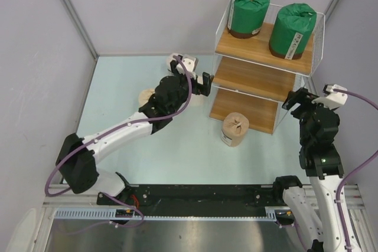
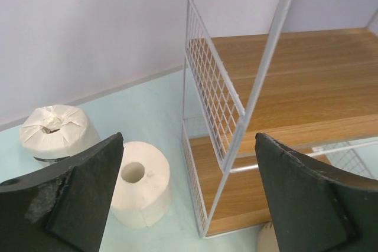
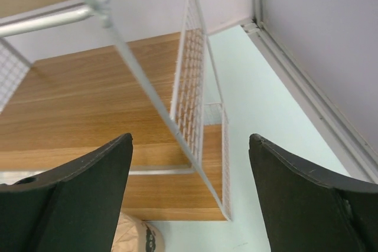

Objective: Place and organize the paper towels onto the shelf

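Pale green tabletop, grey walls: two green-wrapped rolls [image 1: 249,10] stand on the shelf's [image 1: 254,78] top board, and a tan roll [image 1: 234,129] sits just before its bottom board, probably staged for loading.

Left wrist: the left gripper [image 2: 189,151] gapes empty; a white-wrapped roll [image 2: 53,134] and a bare white roll [image 2: 140,181] wait left of the shelf.

Right wrist: the right gripper [image 3: 190,146] is likewise released, at the shelf's right end.

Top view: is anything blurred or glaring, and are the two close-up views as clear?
Top view: soft even light, sharp, no glare on the shelf. Left wrist view: clear; the white roll casts hardly any shadow. Right wrist view: the nearest wire looks soft.
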